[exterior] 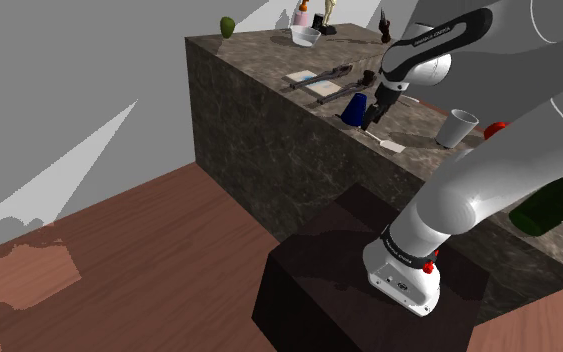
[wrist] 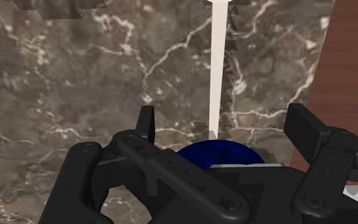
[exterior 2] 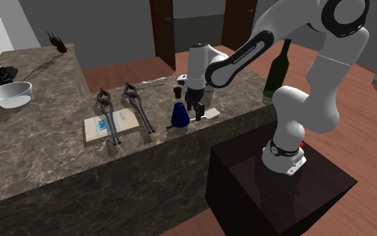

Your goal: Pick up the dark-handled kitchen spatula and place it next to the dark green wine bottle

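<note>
Tool [exterior 2: 195, 106] released: fingers [wrist: 147, 124] wide apart, nothing clasped. Low over marble worktop [exterior 2: 53, 161], pointing down, just right of blue cup [exterior 2: 179, 114] in second exterior view.

Spatula [exterior 2: 210, 114] flat on worktop, just beside tool on the side away from cup, pale blade near worktop's front edge. In shoulder view, blade below and right of tool, clear of both fingers. Not gripped.

Wrist view: cup close under tool, low between the fingers. Pale strip [wrist: 217, 70] on worktop, straight out from the gap, touching neither finger. Cannot tell whether part of spatula.

Green bottle [exterior 2: 278, 67] upright at worktop's right end in second exterior view, behind the arm, well apart from spatula. White mug [exterior: 459, 127] between tool and bottle in shoulder view.

Left of cup in second exterior view: two pliers [exterior 2: 137, 104], white card [exterior 2: 110, 125] under the left one, white bowl [exterior 2: 9, 94] further left.
</note>
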You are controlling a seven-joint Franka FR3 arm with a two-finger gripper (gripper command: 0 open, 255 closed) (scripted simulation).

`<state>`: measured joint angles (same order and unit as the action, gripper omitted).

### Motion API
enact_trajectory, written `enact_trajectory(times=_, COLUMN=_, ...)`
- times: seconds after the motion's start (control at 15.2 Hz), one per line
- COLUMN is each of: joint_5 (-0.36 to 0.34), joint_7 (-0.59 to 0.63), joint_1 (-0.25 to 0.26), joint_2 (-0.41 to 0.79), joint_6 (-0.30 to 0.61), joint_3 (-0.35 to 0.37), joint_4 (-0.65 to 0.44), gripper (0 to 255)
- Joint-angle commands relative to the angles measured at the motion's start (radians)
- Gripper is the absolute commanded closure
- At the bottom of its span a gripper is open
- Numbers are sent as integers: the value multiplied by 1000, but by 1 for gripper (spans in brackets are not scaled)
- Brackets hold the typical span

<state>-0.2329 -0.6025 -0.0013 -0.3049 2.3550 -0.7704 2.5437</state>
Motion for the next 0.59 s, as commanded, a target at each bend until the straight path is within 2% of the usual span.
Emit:
enact_trajectory(times=0.0, joint_5=15, joint_7=-12, joint_1=11, joint_2=28, joint_6=37, joint_3=-14, joint_4=11, gripper=0)
enact_trajectory(times=0.53, joint_5=20, joint_7=-16, joint_1=14, joint_2=36, joint_6=47, joint_3=-18, joint_4=14, gripper=0)
